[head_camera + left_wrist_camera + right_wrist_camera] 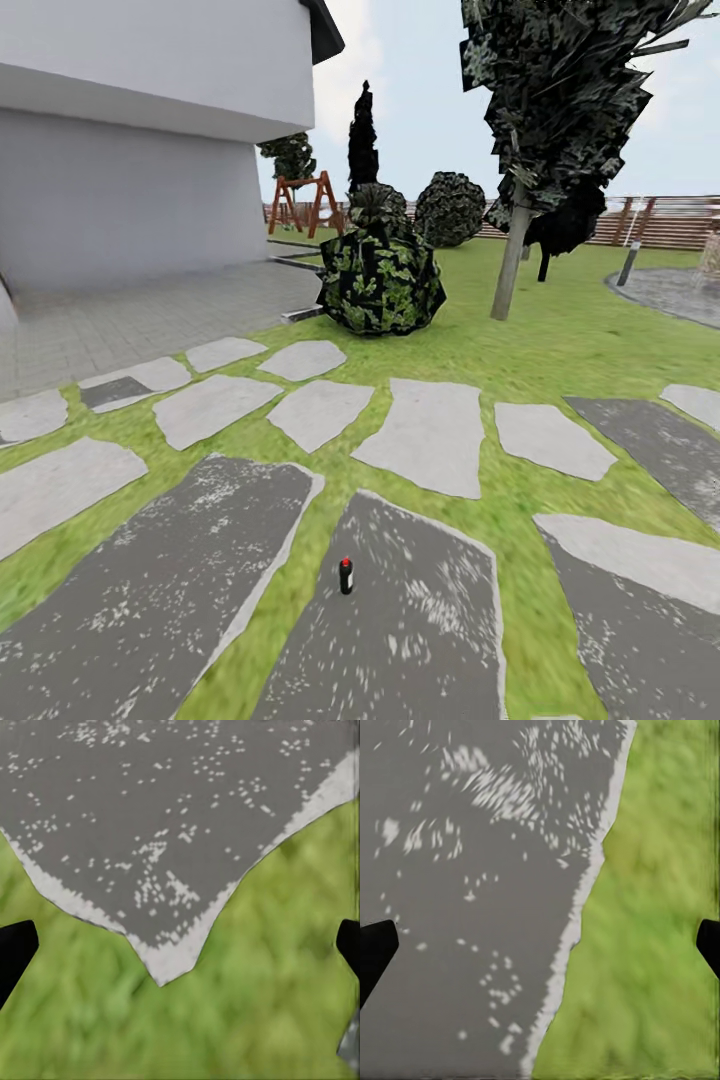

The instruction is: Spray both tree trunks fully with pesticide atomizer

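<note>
1. In the head view, the pesticide atomizer [346, 575] stands upright on a dark grey stepping stone [400, 630], at about 6 o'clock from the picture's centre; it is a small dark bottle with a red top.
2. Grass [520, 350] of the garden floor runs between the stones; a lighter stone [432, 435] lies beyond the atomizer at 12 o'clock from it.
3. A dark leafy bush [380, 280] sits on the lawn further off, at 12 o'clock from the atomizer.
4. A tree [560, 90] with a slim, leaning grey trunk [510, 265] rises at about 2 to 3 o'clock from the bush.
5. A slatted brown fence [670, 222] closes the lawn at about 2 o'clock, and a wooden swing frame [303, 205] stands far off by the grey house [130, 150] at 10 o'clock.
6. In the left wrist view, the left gripper [180, 952] has its dark fingertips [13, 945] at opposite edges, set wide apart with nothing between them, over grass and the pointed corner of a speckled stone [165, 817].
7. In the right wrist view, the right gripper [540, 952] is likewise spread wide and empty, its fingertips [373, 945] at either edge, above the border of a grey stone [465, 907] and grass [652, 945].
</note>
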`<state>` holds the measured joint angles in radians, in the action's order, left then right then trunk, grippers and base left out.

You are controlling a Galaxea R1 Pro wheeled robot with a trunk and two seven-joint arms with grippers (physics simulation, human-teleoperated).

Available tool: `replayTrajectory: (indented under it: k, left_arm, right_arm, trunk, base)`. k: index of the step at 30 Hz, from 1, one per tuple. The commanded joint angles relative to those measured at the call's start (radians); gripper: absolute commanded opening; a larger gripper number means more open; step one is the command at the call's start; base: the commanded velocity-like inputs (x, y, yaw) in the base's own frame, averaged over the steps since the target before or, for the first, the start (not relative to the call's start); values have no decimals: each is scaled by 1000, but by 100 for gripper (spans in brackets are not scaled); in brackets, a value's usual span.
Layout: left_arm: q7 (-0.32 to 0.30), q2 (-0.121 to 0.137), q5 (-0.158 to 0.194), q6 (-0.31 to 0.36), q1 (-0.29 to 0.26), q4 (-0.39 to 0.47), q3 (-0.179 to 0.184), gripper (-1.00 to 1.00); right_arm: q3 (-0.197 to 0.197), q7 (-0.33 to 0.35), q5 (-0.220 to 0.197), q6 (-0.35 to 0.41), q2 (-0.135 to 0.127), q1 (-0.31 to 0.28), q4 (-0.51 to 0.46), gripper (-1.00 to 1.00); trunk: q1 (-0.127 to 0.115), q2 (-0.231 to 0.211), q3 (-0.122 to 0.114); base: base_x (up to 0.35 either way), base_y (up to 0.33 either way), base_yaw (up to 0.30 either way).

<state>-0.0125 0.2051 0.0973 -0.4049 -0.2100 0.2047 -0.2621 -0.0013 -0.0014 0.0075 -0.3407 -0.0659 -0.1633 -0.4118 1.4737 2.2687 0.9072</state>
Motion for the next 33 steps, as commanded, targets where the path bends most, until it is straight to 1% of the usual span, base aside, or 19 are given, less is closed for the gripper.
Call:
replayTrajectory:
  k: [1, 18, 22, 28, 33]
  left_arm:
    - [-1, 0, 10, -3, 0, -1, 4, 100]
    - [-1, 0, 10, -3, 0, -1, 4, 100]
    - [-1, 0, 10, -3, 0, -1, 4, 100]
    - [-1, 0, 10, -3, 0, -1, 4, 100]
    - [-1, -1, 9, -3, 0, -1, 6, 100]
  right_arm:
    - [0, 0, 1, -3, 0, -1, 2, 100]
    - [0, 3, 2, -3, 0, -1, 6, 100]
    - [0, 3, 2, -3, 0, -1, 6, 100]
    - [1, 3, 2, -4, 0, -1, 6, 100]
    - [0, 2, 2, -4, 0, -1, 5, 100]
  trunk:
    - [0, 0, 1]
    - [0, 0, 3]
    - [0, 0, 5]
    - [0, 0, 9]
    - [0, 0, 12]
  base:
    - [0, 0, -300]
    - [7, 1, -299]
    - [116, 77, -293]
    - [210, 181, -293]
    - [42, 9, -292]
